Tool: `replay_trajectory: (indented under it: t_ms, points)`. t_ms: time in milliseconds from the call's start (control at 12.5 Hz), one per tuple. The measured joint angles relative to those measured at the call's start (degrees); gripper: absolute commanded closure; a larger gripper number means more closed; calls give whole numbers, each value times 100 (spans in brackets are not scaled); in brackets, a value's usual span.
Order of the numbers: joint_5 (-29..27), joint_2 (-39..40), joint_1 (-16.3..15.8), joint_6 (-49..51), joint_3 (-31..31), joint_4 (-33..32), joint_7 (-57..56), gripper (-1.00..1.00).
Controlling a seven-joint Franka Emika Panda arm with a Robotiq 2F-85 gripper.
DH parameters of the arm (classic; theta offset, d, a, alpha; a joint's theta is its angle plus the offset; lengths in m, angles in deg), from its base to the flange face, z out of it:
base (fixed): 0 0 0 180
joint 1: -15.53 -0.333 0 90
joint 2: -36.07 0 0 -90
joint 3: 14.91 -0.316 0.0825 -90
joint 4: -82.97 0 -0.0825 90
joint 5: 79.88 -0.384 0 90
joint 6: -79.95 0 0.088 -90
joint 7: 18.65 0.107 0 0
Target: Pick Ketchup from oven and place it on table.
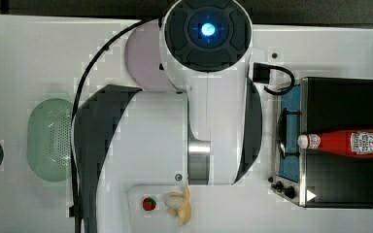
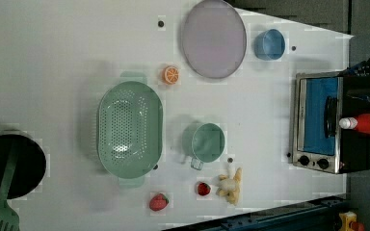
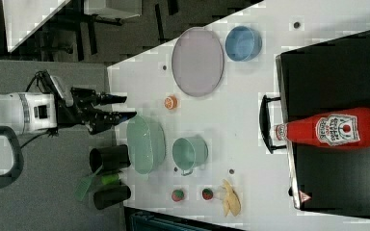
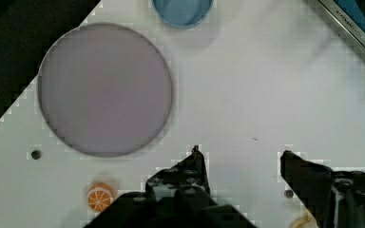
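Top view: the ketchup [image 1: 345, 143] lies on its side on the oven [image 1: 342, 141], cap over the door edge. Right view: the gripper [image 3: 127, 107] hangs high above the table [image 3: 250, 120]. Wrist view: its fingers [image 4: 192, 171] stand wide apart, empty.

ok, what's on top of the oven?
The ketchup lies on its side on the oven, cap past the front edge over the handle. The oven top under the bottle is covered.
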Motion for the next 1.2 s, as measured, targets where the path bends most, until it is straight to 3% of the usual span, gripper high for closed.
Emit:
replay_trajectory:
  t_ms: [160,240,480,640,960,1200]
  points:
    - [-395,-968,29,790,38,-985,134,-67]
    - [-396,-1452,131,888,-18,-1242,191,-100]
    - [-299,-2262,256,734,60,-1141,201,-100]
    - [-160,-2298,290,727,133,-918,217,-100]
    - [-326,-1562,137,603,978,-823,219,-100]
    - [-318,-786,358,97,1560,-1035,219,-100]
